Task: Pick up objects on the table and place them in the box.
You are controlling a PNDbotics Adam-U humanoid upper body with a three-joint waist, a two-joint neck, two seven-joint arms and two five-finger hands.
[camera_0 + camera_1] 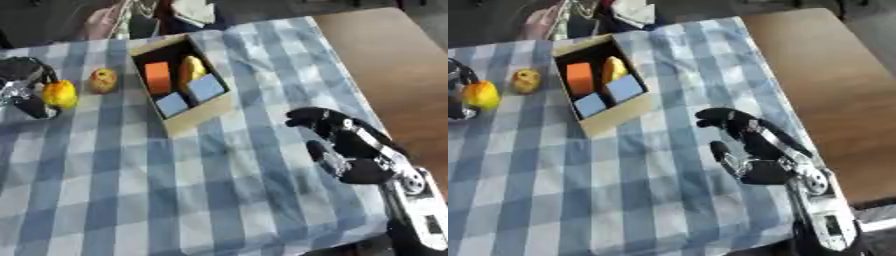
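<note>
Holding orange block (157, 77), yellow fruit (191, 70), two blue blocks (206, 87): box (199, 115).

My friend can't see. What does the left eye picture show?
The robot's left hand holds a yellow fruit at the left edge of a blue checked table. A cardboard box holds orange, yellow and blue things; another small fruit lies beside it. The right hand hovers empty.

- Right hand (350, 150): black fingers and thumb, glossy black palm.
- Wrist (409, 182): silver, with a round joint.
- Forearm (429, 220): silver-white casing with a small dark rectangular marking.
- Left hand (22, 85): black, with silver parts.
</note>
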